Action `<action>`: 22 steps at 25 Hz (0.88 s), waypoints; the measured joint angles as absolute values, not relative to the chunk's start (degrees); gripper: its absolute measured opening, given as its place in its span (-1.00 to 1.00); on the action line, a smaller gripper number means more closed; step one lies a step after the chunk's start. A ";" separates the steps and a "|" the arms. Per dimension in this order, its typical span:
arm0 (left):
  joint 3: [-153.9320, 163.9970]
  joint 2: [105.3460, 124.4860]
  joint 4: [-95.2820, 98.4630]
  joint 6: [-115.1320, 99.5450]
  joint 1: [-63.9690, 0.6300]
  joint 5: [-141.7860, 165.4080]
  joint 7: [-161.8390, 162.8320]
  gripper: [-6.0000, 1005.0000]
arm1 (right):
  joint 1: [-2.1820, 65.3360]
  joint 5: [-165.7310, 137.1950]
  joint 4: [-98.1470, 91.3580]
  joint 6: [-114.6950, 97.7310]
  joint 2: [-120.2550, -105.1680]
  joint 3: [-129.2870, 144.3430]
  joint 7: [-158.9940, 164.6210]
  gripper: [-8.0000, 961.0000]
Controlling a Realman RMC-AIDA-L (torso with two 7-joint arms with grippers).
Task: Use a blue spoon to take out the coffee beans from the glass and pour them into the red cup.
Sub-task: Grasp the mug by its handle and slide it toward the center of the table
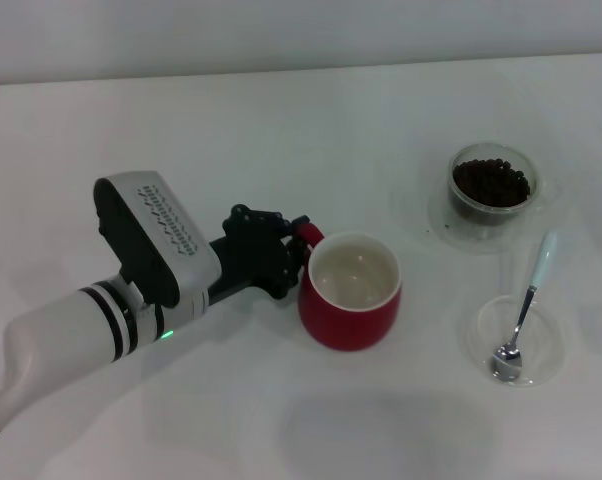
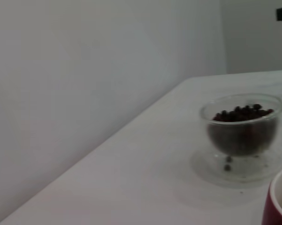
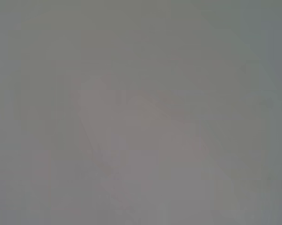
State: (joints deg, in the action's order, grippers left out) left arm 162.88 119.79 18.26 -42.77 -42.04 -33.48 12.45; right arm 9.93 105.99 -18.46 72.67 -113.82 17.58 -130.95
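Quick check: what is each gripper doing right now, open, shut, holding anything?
Left gripper: at the red cup's handle; nearly shut, holding it.
Right gripper: not in view.

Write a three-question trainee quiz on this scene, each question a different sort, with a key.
1. True or false: the spoon lies with its bowl in a flat clear dish.
2. Which holds the beans? A) the red cup B) the glass C) the dish
3. Fill in: the left gripper is at the red cup's ____.

Key
1. True; its pale handle points toward the glass.
2. B; the cup's white inside shows no beans.
3. Handle; the head view shows the fingers around the loop on the cup's left side. The right arm is not in view.
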 joint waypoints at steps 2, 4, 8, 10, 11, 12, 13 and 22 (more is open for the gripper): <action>162.63 119.79 18.28 -43.03 -42.05 -31.29 12.30 -0.80 | 9.93 105.99 -18.46 72.72 -113.82 17.58 -130.99 0.46; 162.38 119.79 18.30 -43.15 -42.01 -30.10 12.25 -0.80 | 9.93 105.99 -18.41 72.72 -113.82 17.58 -131.27 0.46; 162.30 119.79 18.43 -43.19 -41.99 -29.72 12.22 -0.80 | 9.84 106.21 -18.18 72.72 -113.95 17.53 -132.52 0.45; 162.27 119.80 18.47 -43.26 -42.02 -29.72 12.14 -0.79 | 9.65 106.46 -18.33 72.72 -114.19 17.49 -132.83 0.45; 162.25 119.80 18.48 -43.32 -42.03 -29.75 11.84 -0.79 | 9.57 106.49 -18.43 72.72 -114.28 17.47 -132.90 0.45; 162.18 119.79 18.57 -43.37 -42.00 -29.80 11.41 -0.79 | 9.52 106.49 -18.46 72.72 -114.33 17.41 -132.94 0.45; 161.92 119.80 18.89 -43.43 -41.74 -29.96 10.23 -0.76 | 9.47 106.50 -18.47 72.74 -114.35 17.32 -132.94 0.45; 154.32 119.76 23.38 -44.20 -35.52 -29.69 -1.41 -0.51 | 9.11 106.52 -18.56 72.62 -113.87 16.96 -133.06 0.44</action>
